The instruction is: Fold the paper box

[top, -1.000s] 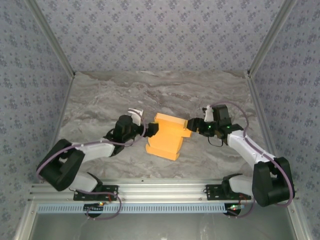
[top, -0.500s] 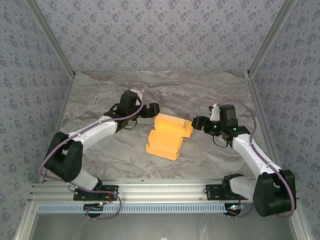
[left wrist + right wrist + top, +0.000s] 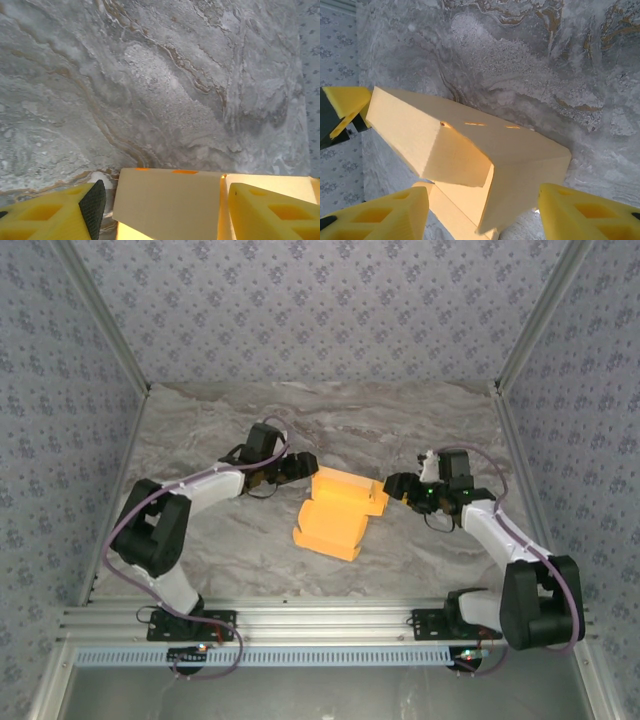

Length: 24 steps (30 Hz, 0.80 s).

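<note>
The left claw point(image 3: 165, 189) stands with its jaws apart: one yellow finger point(image 3: 50, 217) with a black inner pad point(image 3: 94, 207) sits at the near left, and the second yellow finger point(image 3: 272, 212) at the near right. Between them lies a pale yellow panel of the paper box point(image 3: 170, 207), with small orange marks along its far edge and a narrow gap separating it from the black pad. Grey veined marble bench point(image 3: 150, 90) extends beyond, and a strip of patterned wall point(image 3: 313, 75) runs along the right.

Grey veined marble surface point(image 3: 200, 440); blue-grey floral wall panels point(image 3: 320, 310) on three sides; aluminium rail point(image 3: 320, 622) along near edge.
</note>
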{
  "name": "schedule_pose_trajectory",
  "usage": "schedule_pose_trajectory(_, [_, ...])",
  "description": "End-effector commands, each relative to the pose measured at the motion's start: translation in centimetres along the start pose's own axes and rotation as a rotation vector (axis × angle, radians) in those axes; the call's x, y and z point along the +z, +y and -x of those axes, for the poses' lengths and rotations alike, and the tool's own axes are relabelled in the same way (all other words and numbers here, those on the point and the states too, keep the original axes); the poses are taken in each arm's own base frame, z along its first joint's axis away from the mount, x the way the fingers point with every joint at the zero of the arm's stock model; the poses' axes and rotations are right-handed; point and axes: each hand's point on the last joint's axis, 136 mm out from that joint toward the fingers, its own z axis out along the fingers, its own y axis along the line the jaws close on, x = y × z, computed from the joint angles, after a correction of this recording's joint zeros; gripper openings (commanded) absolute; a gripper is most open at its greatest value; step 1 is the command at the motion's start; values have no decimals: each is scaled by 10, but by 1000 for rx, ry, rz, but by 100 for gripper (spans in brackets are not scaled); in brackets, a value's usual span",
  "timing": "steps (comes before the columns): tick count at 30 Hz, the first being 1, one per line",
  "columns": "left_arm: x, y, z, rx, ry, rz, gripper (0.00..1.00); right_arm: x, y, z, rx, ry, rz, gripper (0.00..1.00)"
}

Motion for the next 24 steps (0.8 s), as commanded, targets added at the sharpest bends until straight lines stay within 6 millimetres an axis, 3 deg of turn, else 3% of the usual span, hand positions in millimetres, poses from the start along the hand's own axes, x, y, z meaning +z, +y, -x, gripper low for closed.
schedule_pose_trajectory(1, [3, -11, -3, -26, 21, -79, 68, 7, -7, -3, 21, 23, 16, 59])
schedule_pose_trajectory(9, [7, -12, -12, -60, 39, -129, 66, 23, -13, 2, 29, 38, 29, 49])
schedule_pose_trajectory(14, [10, -6, -17, -66, 48, -122, 55, 29, -12, 3, 30, 48, 43, 45])
schedule_pose_trajectory(18, [11, -13, -18, -60, 51, -155, 50, 33, -10, 4, 27, 45, 45, 44])
schedule_pose_trajectory(24, [14, -22, -22, -71, 49, -171, 50, 38, -3, 7, 9, 42, 64, 44])
